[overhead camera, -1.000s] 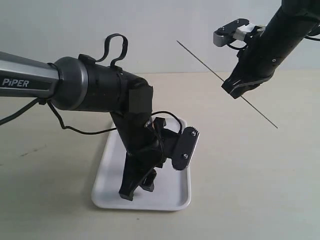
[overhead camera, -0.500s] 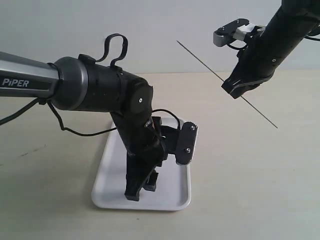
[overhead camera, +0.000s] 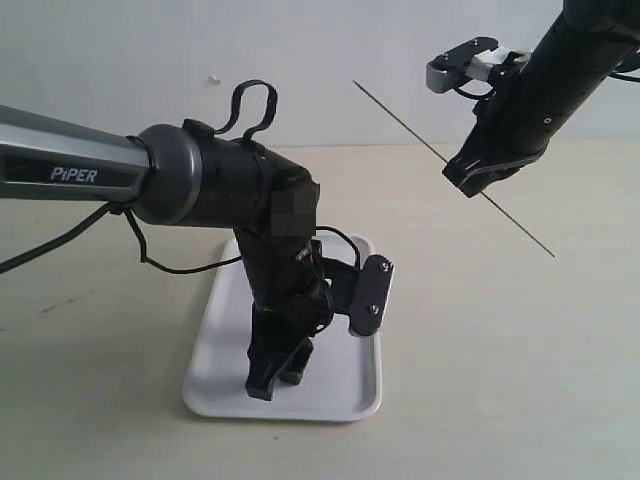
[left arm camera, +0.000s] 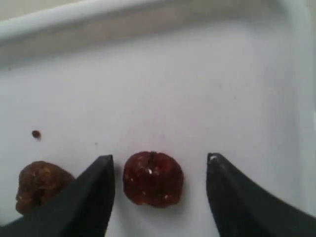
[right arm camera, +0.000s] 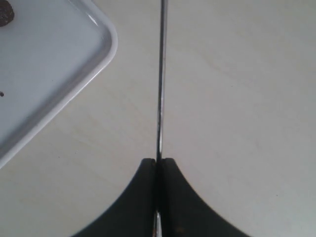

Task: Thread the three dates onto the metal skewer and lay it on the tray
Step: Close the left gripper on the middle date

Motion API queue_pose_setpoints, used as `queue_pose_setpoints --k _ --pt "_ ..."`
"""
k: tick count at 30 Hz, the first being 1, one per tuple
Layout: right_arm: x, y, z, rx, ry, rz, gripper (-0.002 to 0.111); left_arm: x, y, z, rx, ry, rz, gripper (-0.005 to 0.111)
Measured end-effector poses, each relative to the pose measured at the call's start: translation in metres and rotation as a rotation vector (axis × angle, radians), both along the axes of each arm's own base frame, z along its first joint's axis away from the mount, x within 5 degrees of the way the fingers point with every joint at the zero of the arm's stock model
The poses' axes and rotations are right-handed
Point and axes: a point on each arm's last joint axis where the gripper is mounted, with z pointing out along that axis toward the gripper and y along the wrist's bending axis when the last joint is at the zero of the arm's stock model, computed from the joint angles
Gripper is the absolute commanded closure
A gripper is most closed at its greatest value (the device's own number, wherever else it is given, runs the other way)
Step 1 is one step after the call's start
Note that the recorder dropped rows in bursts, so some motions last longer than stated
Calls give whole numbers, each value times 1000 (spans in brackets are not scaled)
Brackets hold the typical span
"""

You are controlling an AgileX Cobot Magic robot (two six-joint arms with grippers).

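My left gripper is open, low over the white tray, its fingers on either side of a dark red wrinkled date without touching it. A second date lies just outside one finger. In the right wrist view a date shows at the picture's upper left edge. In the exterior view the left gripper reaches down onto the tray and hides the dates. My right gripper is shut on the thin metal skewer, held slanted in the air above the table, and its fingertips pinch the rod.
A tiny dark speck lies on the tray near the second date. The tray's raised rim runs close beyond the dates. The beige table stretches to the right of the tray. A black cable loops off the left arm.
The left arm has shifted a little to the right and its gripper has turned and settled over the tray. The right arm and the skewer have stayed still.
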Motion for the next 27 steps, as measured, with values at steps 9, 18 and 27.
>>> queue_pose_setpoints --k 9,18,27 --pt "0 1 0 16 1 -6 108 4 1 0 25 -54 -98 52" --pt "0 1 0 18 1 -6 108 4 -1 0 20 -66 -119 58" --pt "0 1 0 18 1 -6 108 4 -1 0 22 -66 -122 74"
